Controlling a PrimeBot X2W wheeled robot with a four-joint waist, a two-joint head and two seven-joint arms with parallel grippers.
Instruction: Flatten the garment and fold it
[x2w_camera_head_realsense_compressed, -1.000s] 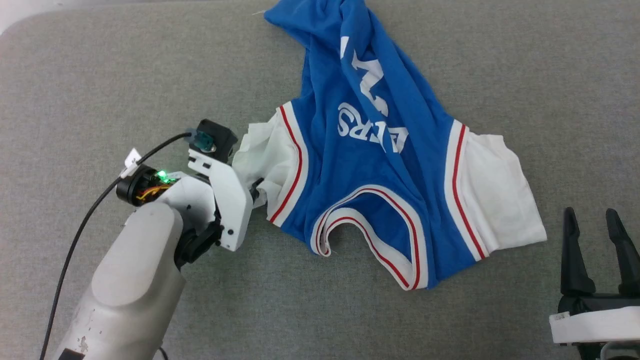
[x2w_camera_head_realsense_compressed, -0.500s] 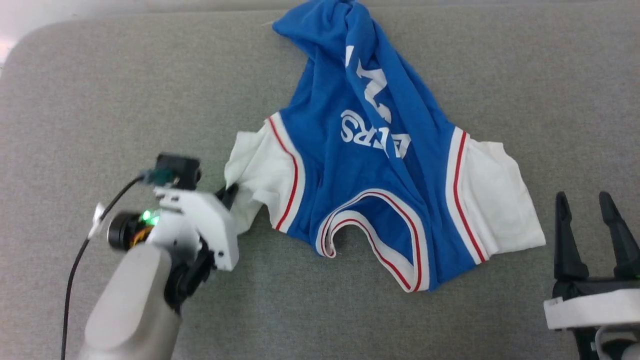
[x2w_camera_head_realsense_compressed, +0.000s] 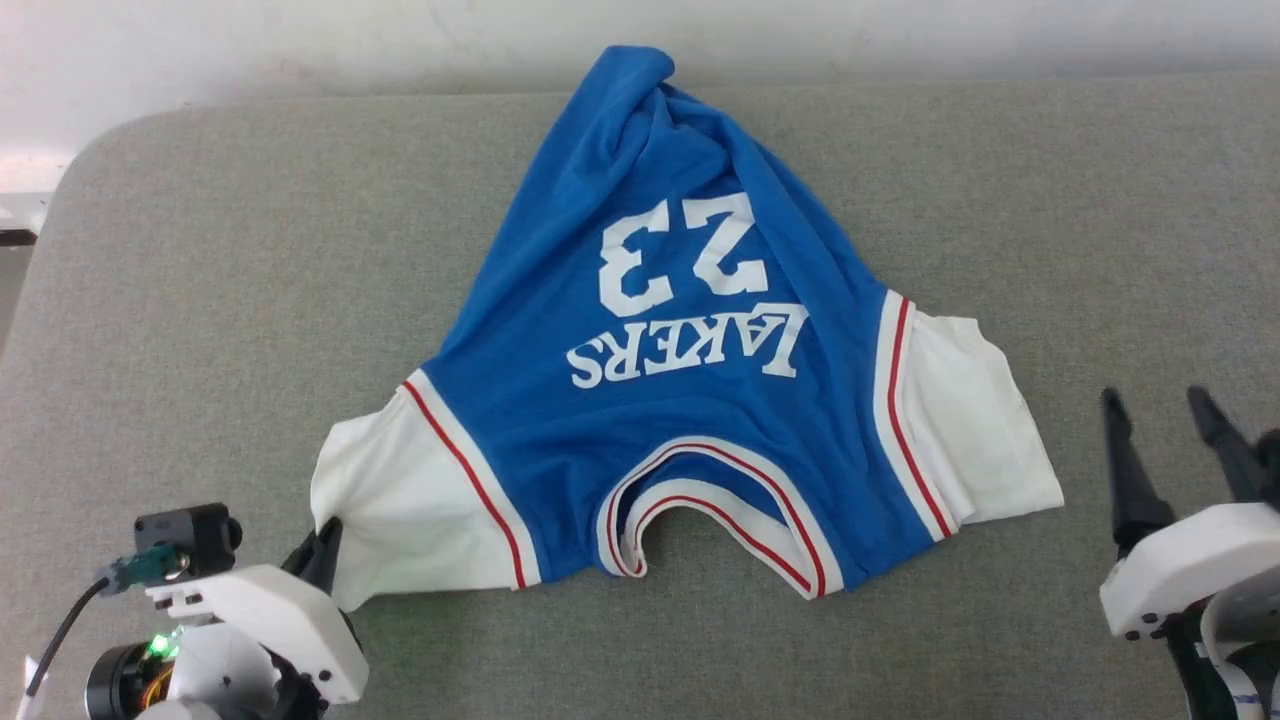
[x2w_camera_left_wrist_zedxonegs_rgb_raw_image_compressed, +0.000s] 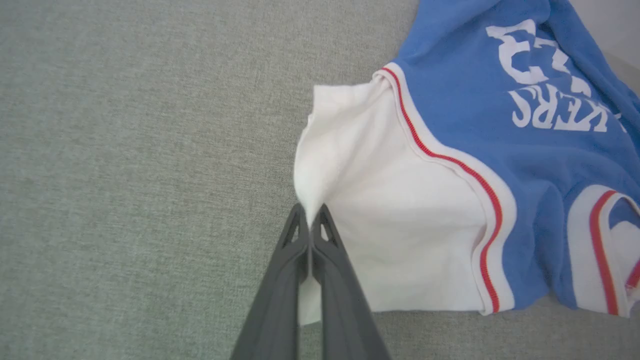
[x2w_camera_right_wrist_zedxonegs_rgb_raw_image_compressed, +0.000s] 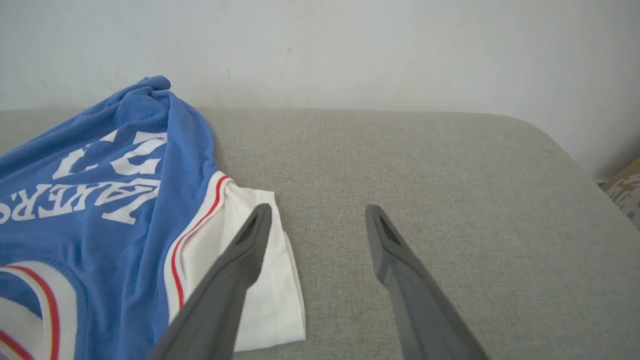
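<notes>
The shirt (x2w_camera_head_realsense_compressed: 660, 400) lies part-spread on the grey padded surface (x2w_camera_head_realsense_compressed: 200, 300), far hem bunched. The left gripper (x2w_camera_left_wrist_zedxonegs_rgb_raw_image_compressed: 311, 220) is closed on the edge of the left sleeve (x2w_camera_left_wrist_zedxonegs_rgb_raw_image_compressed: 380, 210); the right gripper (x2w_camera_head_realsense_compressed: 1152, 400) stands wide, empty. Risk: a hard pull slips this thin pinch.

The left gripper (x2w_camera_left_wrist_zedxonegs_rgb_raw_image_compressed: 310, 216) and right gripper (x2w_camera_right_wrist_zedxonegs_rgb_raw_image_compressed: 318, 214): long dark-grey tapered fingers, white plastic wrist housings (x2w_camera_head_realsense_compressed: 1172, 568) (dark screws (x2w_camera_head_realsense_compressed: 1141, 621)), thin black cable (x2w_camera_head_realsense_compressed: 62, 632), green light (x2w_camera_head_realsense_compressed: 157, 645).

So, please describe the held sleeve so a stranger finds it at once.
On the grey padded surface lies a blue garment. Look at its white sleeve on the robot's left side. Unlike the other sleeve, its edge is pinched in the shut left tool.
</notes>
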